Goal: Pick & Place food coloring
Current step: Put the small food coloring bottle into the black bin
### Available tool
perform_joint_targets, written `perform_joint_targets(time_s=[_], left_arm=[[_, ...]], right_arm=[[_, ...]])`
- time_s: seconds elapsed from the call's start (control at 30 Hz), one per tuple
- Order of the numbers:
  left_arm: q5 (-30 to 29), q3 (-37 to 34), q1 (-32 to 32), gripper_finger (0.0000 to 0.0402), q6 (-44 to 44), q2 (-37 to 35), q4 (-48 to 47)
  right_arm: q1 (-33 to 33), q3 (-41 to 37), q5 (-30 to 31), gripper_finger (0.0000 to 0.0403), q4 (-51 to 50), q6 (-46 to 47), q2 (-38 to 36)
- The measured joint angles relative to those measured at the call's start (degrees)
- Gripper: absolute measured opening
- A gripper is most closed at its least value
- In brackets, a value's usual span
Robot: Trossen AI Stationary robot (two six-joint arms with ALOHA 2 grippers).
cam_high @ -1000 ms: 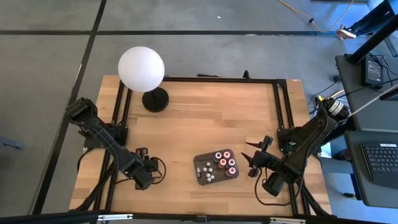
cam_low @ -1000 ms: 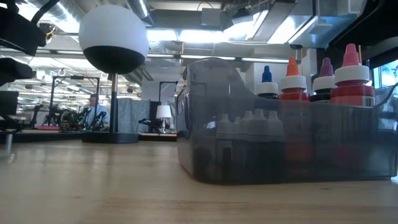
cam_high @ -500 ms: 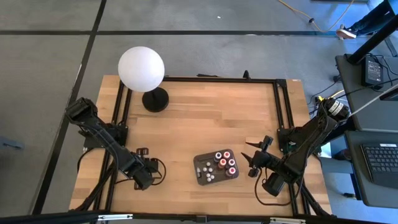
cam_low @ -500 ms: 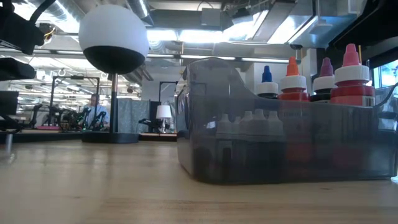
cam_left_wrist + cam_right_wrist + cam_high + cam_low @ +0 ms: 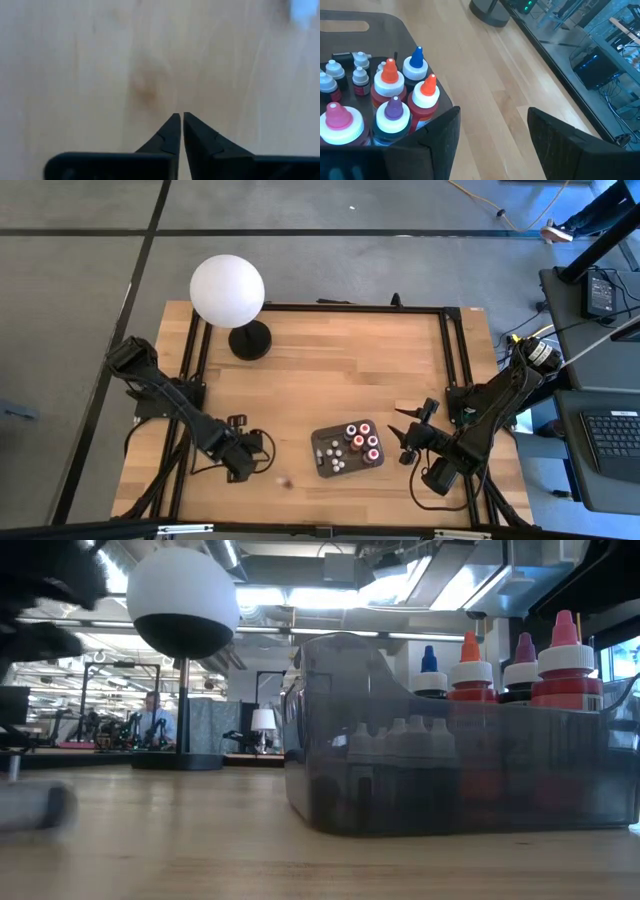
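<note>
Left gripper point(image 5: 262, 464) has snapped together empty; small bottle point(image 5: 287, 480) rolls loose | right gripper point(image 5: 404, 432) spread beside tray point(image 5: 321, 463) | risk: bottle rolling off table's near edge

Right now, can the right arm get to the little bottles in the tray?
Probably yes. The right end effector waits open just beside the tray, and the food coloring bottles stand with their caps up and nothing over them.
</note>
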Motion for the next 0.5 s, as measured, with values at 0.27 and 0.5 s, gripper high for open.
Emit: perform_joint_targets(time_s=[0.27,0.5], left_arm=[[0.5,1.4,5.0,0.0004,2.9,-0.1,-0.2],[0.3,1.5,6.6,0.0003,3.4,-0.1,-0.2]], right_arm=[[0.0,0.0,0.0,0.0233,0.0,0.0,0.0],[0.0,0.0,-0.1,0.0233,0.0,0.0,0.0]])
